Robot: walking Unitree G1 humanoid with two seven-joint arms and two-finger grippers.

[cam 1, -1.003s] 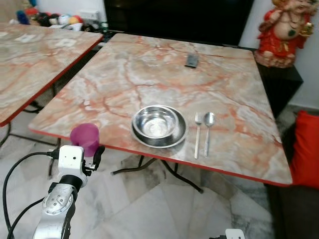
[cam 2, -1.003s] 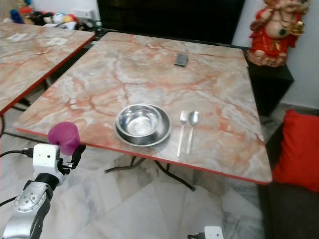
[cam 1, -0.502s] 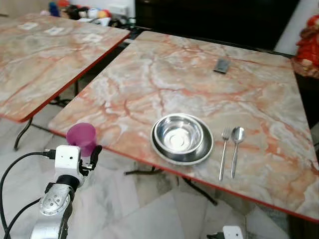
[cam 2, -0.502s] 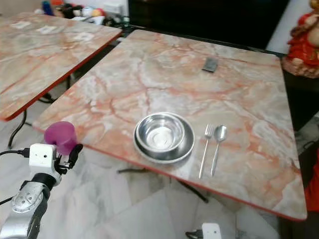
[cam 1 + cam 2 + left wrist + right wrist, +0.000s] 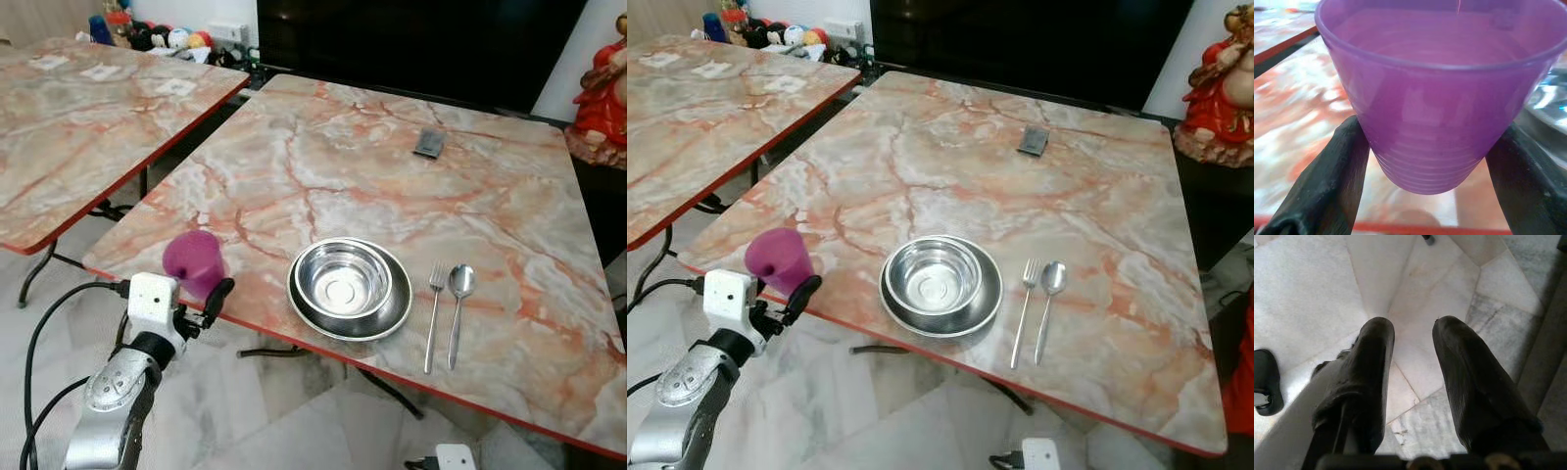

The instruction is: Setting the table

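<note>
While my left claw (image 5: 201, 294) pinches the purple cup (image 5: 194, 264) between its two black fingers (image 5: 1327, 186), the cup hangs upright at the near left edge of the marble surface (image 5: 392, 186), not yet set down on it. On that surface a steel bowl (image 5: 343, 279) sits inside a steel plate (image 5: 392, 313), with a fork (image 5: 432, 313) and a spoon (image 5: 457, 308) lying side by side just beside the plate on its right; a small dark object (image 5: 428, 144) lies well apart toward the far side. My left wrist view shows the fingers pressing the cup low on its ribbed base, with the wide rim well above the grip. My right claw (image 5: 1410, 362) hangs idle over the tiled floor (image 5: 1400, 274), its fingers spread. The step in hand, as I judge it, is to place the cup beside the plate. Several faults could follow. Because the hold is low on a tapered, smooth wall, the cup may slip or tip as I reach forward. If I bring it in too low, its base could strike the red edge of the surface. A release before the base rests flat, or one too near that edge, could send the cup to the floor. Swinging too far right risks knocking the plate.
</note>
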